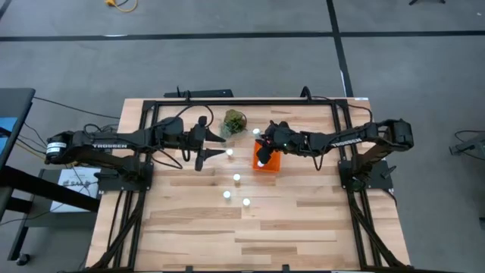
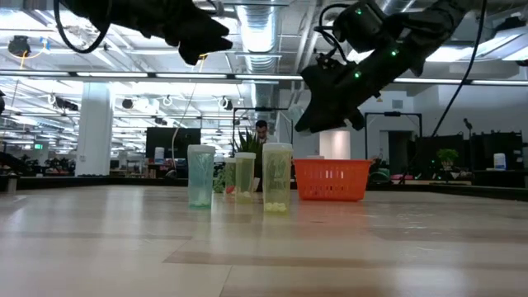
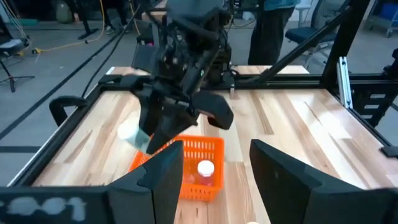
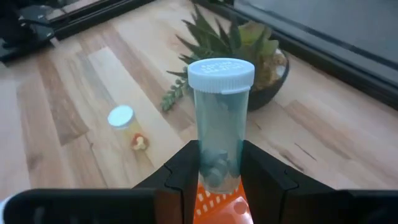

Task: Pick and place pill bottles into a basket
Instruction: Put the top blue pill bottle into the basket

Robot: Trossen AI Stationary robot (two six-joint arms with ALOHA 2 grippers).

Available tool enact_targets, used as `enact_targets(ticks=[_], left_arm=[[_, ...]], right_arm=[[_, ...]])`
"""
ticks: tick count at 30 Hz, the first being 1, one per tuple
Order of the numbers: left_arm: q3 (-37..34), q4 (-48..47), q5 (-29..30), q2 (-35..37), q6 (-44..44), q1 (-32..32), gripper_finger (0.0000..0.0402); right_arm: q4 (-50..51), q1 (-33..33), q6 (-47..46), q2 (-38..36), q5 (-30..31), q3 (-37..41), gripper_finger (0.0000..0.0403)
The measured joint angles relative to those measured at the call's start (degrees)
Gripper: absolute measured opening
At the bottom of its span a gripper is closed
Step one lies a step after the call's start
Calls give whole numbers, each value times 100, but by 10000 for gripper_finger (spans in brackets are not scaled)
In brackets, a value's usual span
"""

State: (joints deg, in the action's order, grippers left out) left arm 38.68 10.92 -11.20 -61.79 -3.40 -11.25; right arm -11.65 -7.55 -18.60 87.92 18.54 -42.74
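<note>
My right gripper (image 1: 263, 152) is shut on a clear pill bottle with a white cap (image 4: 221, 74) just above the orange basket (image 1: 270, 164). One bottle (image 3: 205, 169) stands inside the basket. Several more bottles stand on the table, among them one near my left gripper (image 1: 229, 152) and one at mid-table (image 1: 236, 178). My left gripper (image 1: 209, 149) is open and empty, left of the basket, raised above the table. My right gripper pinches the bottle's lower body (image 4: 219, 163) between its two fingers (image 4: 262, 174). The cap end sticks out past the fingertips. The fingers slant down from the table's right side. The bottle is tilted and lifted clear above the basket (image 3: 186, 163).
A green plant in a pot (image 1: 234, 121) stands at the far side, left of the basket. A dark metal frame (image 1: 242, 101) runs around the table's far edge and sides. Bare wood lies toward the near edge (image 1: 250, 243).
</note>
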Motion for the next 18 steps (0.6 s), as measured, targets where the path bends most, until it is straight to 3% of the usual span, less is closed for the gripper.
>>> enact_targets(ticks=[9,18], left_arm=[[-53,63,-2,-1,0,0,177],[-53,61,-2,-1,0,0,177]], right_arm=[[-391,311,-530,0,683,588,98],[-962,422,-695,117,755,831,98]])
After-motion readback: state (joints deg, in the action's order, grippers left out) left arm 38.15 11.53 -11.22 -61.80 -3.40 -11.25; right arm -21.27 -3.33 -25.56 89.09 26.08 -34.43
